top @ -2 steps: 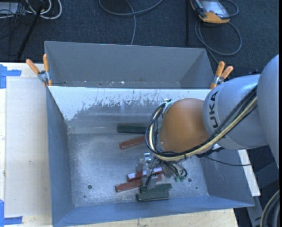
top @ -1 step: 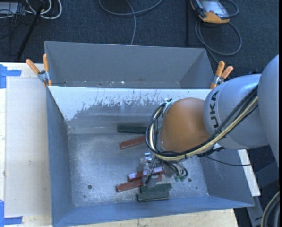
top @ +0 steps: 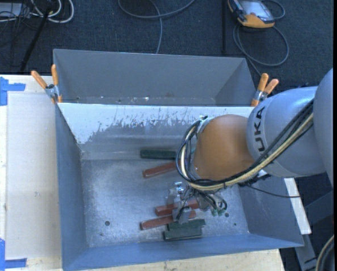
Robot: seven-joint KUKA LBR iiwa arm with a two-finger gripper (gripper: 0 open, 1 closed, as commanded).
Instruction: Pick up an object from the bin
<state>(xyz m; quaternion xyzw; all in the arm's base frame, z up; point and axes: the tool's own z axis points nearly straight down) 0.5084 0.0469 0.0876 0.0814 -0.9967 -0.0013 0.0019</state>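
**Overhead view of the grey metal bin (top: 72,208).** The arm enters from the right. Its orange wrist cover (top: 224,145) and a loop of cables (top: 185,154) hang over the right half of the floor and hide whatever lies beneath them. We see the gripper (top: 181,199) low in the bin, right of centre and toward the lower wall, set among a small cluster of bars. We cannot tell whether it is open or closed, because the wrist and the clutter at its tip mask it.

*Surroundings.* A dark green bar (top: 156,154) lies flat near the middle of the floor. Just below it lies a red-brown bar (top: 158,171), slightly tilted. Both sit up and to the left of the gripper and apart from it, with their right ends close to the cable loop. Below the gripper a dark green block (top: 184,231) lies flat near the lower wall. At its left end, touching or nearly so, a long red-brown stick (top: 153,224) lies at a shallow slant.

*Object at the gripper.* Nearest the gripper is a short red-brown stick (top: 167,209) — narrow, straight-edged and dull in finish. It lies flat on the floor between the upper pair of bars and the lower pair. Its right end runs in under the gripper's tip — we cannot say whether it is gripped there.
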